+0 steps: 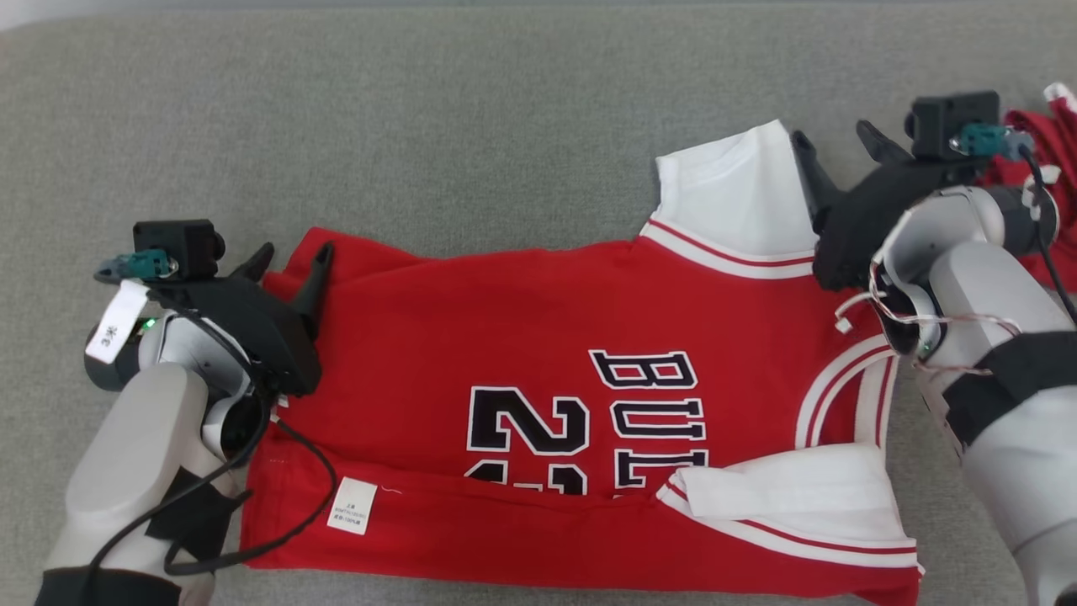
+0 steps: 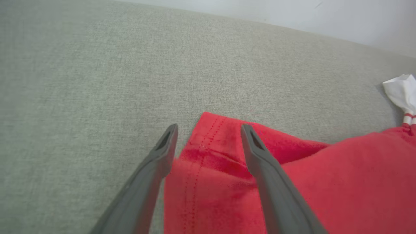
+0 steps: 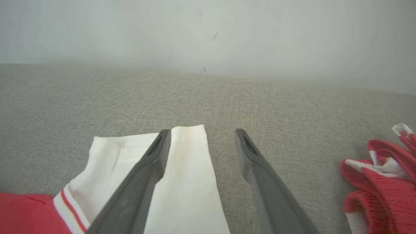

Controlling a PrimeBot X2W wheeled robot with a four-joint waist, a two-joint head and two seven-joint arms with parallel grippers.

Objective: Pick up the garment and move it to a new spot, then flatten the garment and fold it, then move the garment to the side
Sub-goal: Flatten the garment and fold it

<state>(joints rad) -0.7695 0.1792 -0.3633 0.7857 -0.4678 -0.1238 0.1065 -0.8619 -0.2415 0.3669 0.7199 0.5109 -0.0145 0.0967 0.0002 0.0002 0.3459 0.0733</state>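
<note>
The left gripper [image 1: 294, 257] stands wide with nothing between its fingers. It sits at the left of the head view, over the far hem corner of the garment [image 1: 538, 320]. In the left wrist view the left gripper [image 2: 209, 130] straddles that red corner, where the hem is slightly rucked. The cloth lies flat on the tabletop [image 2: 81, 81] and is not pinched.

The right gripper [image 1: 833, 139], at the upper right of the head view, is equally wide and also empty. In its own wrist view the right gripper [image 3: 203, 133] has one finger above the white sleeve [image 3: 188, 182] and the other above bare grey surface, so the sleeve's edge falls between them.

The garment, a red jersey with black lettering and white sleeves, is spread across the middle and lower part of the head view. Its collar end is towards the right. Its near long edge is turned up over the lower part of the number, showing a care label [image 1: 352, 505]. The near sleeve is tucked in at the lower right.

I judge the move and the flattening done and the fold about halfway. The far edge and far sleeve lie unfolded, and both grippers look placed to take them. The final shift to the side remains. A second red-and-white cloth heap [image 1: 1052, 143] lies at the right edge, apart from the jersey.
</note>
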